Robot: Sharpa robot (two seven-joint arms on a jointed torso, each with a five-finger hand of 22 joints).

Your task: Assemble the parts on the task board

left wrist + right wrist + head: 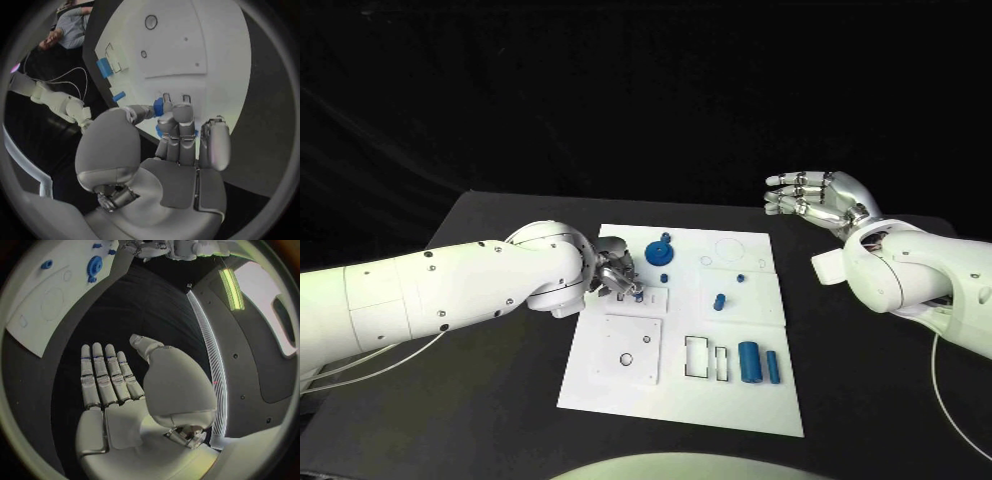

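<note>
I am pinching a small blue part (159, 106) in my left hand (620, 275) over the task board (733, 400) to seat it; my right hand (822, 200) is waiting spread, clear.

Task board (733, 400) lay mid-table (488, 220), a gear (658, 252) sat on its far part, two cylinders (759, 362) lay side by side near its right edge, left robot hand (620, 277) rested over its left side, right robot hand (819, 200) hung well right of it.

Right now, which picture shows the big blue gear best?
The head view: the big blue gear lies in plain sight on the task board, seen from above. The right wrist view shows it small near the rim. I cannot make it out in the left wrist view.
</note>
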